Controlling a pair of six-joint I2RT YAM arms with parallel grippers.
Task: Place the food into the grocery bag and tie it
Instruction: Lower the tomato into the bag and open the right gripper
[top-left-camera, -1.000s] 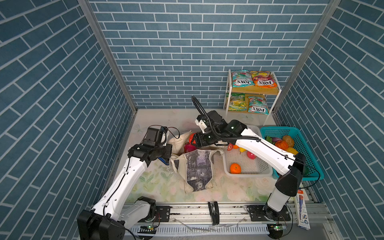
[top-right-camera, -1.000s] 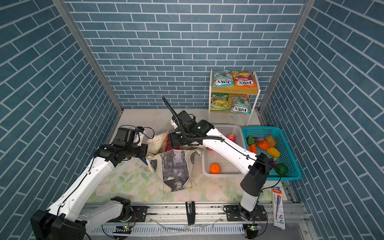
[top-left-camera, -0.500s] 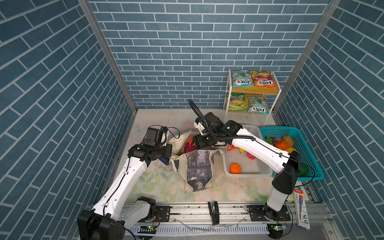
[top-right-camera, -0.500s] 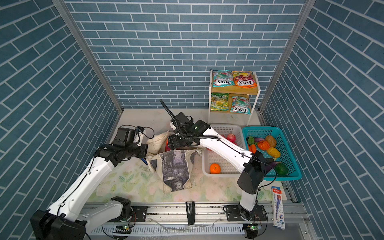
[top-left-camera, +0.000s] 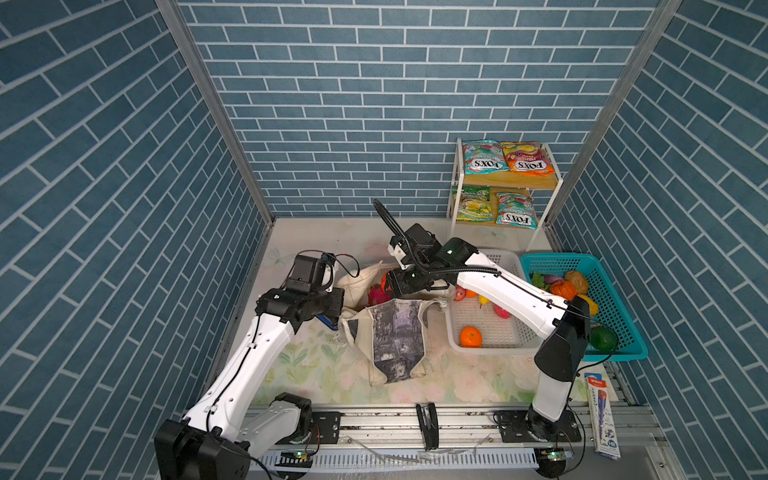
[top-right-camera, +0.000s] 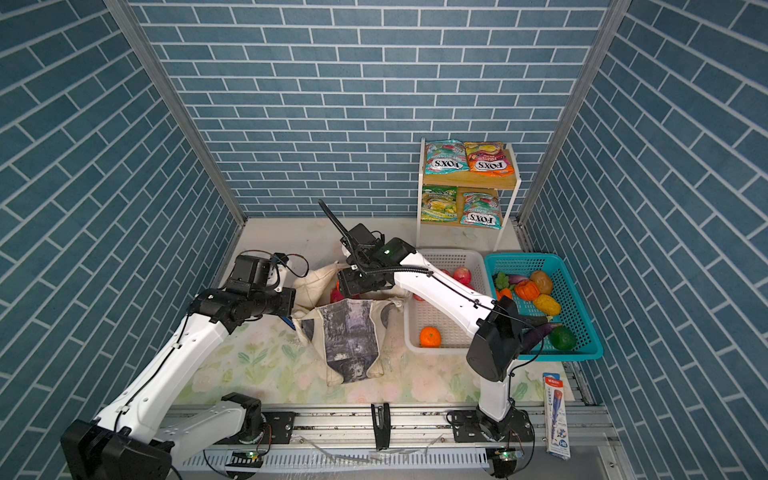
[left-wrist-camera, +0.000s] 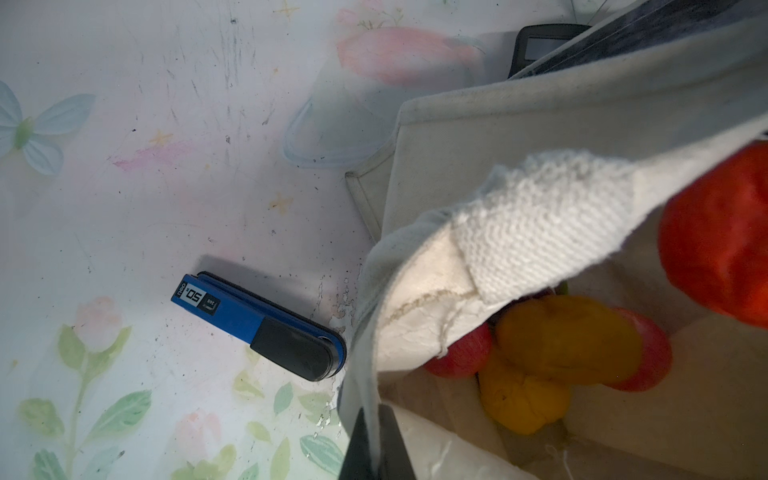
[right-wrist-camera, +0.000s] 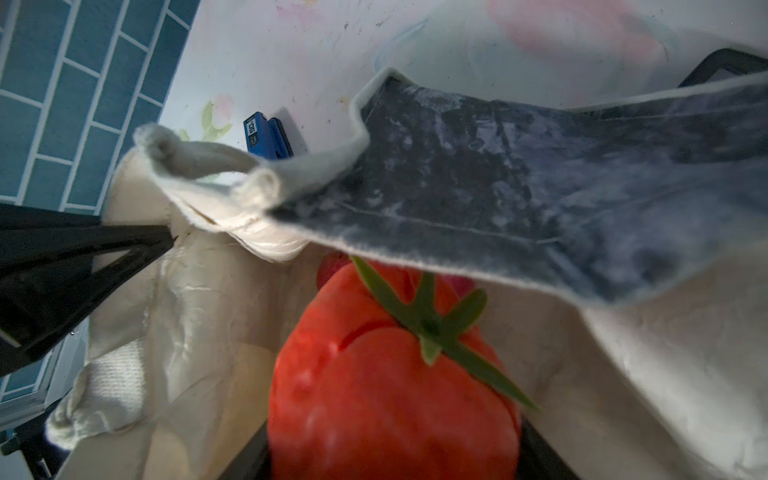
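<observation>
Desk (top-left-camera: 316, 365), floral mat.
Shelf (top-left-camera: 536, 183) at far right holds 4 candy packets (top-left-camera: 484, 157), 2 per level. "FOX'S" is readable on three of them.
2 baskets sit right of centre. The teal basket (top-left-camera: 623, 332) has mixed veg, too crowded to count. The white basket (top-left-camera: 486, 348) has 1 orange (top-left-camera: 471, 336), plus a few pieces half hidden by the arm.
1 grocery bag (top-left-camera: 397, 332) mid-desk, print panel up, mouth on the far side.
Inside the bag are at least 2 yellow pieces (left-wrist-camera: 569, 336) and 2 red ones.
Right pincer (right-wrist-camera: 395, 453) grips 1 red tomato (right-wrist-camera: 374, 374), which sits right at the bag mouth, under the rim.
Left pincer (left-wrist-camera: 376, 446) is clamped narrow on the bag's left rim.
1 blue stapler (left-wrist-camera: 257, 324), label reads "50", on the desk just left of the bag.
</observation>
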